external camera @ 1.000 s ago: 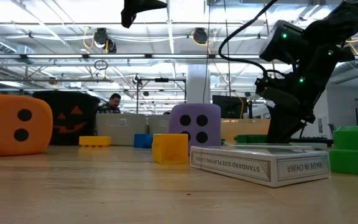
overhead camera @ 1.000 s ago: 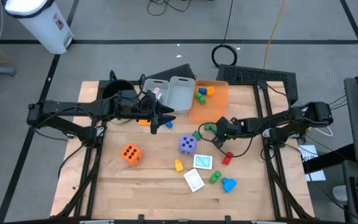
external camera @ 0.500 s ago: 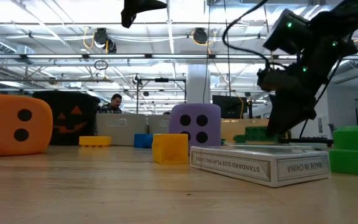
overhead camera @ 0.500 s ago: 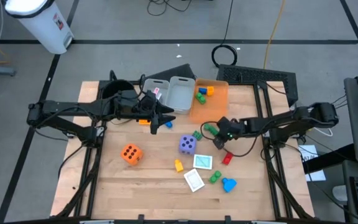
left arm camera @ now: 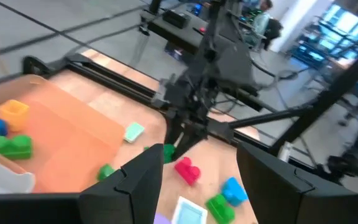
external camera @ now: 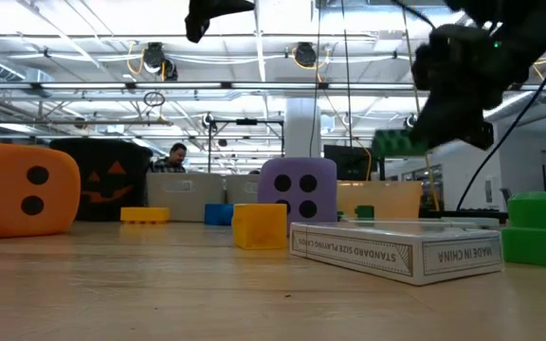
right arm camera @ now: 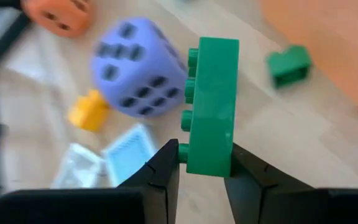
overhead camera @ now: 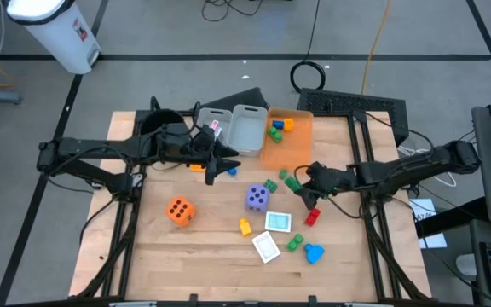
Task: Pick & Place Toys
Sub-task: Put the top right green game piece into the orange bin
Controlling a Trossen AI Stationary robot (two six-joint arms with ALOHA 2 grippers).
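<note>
While lifted off the table (overhead camera: pixel 194 256), green block (right arm camera: pixel 211 106) clamped in right end effector (right arm camera: pixel 202 165)

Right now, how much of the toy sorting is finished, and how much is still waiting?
Done: a few small plastic blocks lie in the orange bin. In hand: the right hand grips a green studded plastic block, lifted off the wooden table. Left: the purple foam die, orange foam die, two cards and several more blocks. The left hand waits near the grey bin.

Grey bin (overhead camera: pixel 247 128) beside orange bin (overhead camera: pixel 297 145), black pot (overhead camera: pixel 156 126), white cylinder (overhead camera: pixel 58 30).
</note>
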